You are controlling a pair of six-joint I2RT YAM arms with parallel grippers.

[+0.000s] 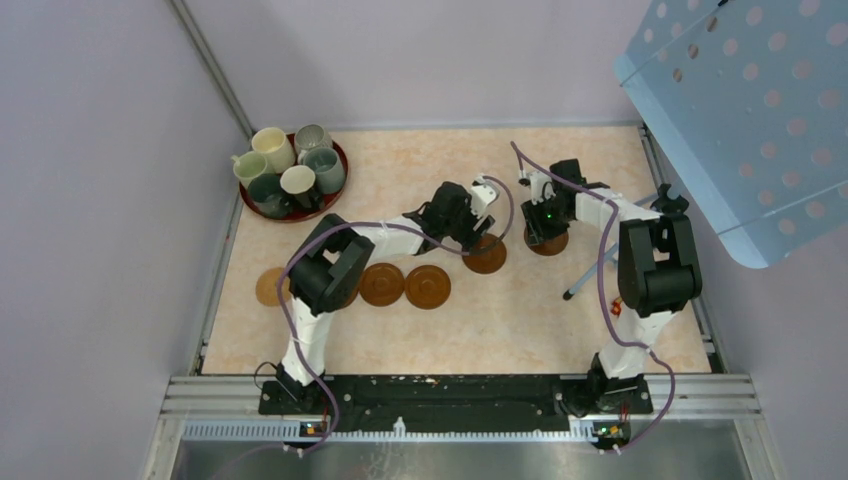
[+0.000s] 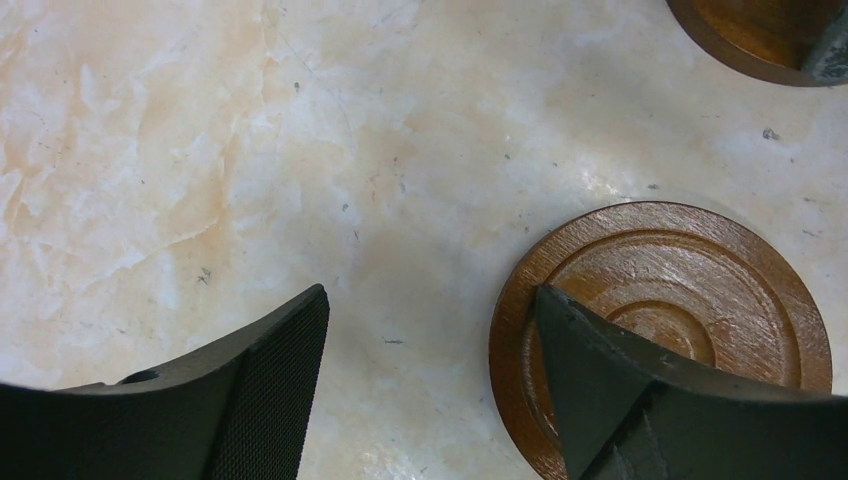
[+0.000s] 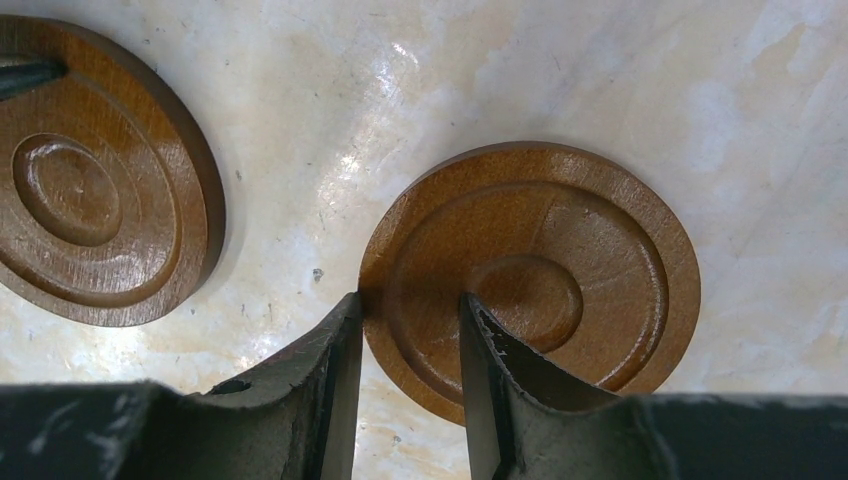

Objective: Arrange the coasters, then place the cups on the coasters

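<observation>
Your right claw [image 3: 405, 350] pinches the near rim of its coaster [image 3: 560, 260] on the table; your left claw [image 2: 430, 345] gapes, its coaster [image 2: 700, 290] under one finger.

Brown ringed coasters [image 1: 427, 287] flat on table, cups [image 1: 291, 170] clustered upright far-left

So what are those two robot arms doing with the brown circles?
They are laying out coasters on the table. The right gripper has its jaws pinched on the edge of one coaster. The left gripper has its jaws apart over another coaster, not squeezing it. Four more coasters lie in view in a row nearer the arms. The cups wait on the red tray in the far left corner.
</observation>
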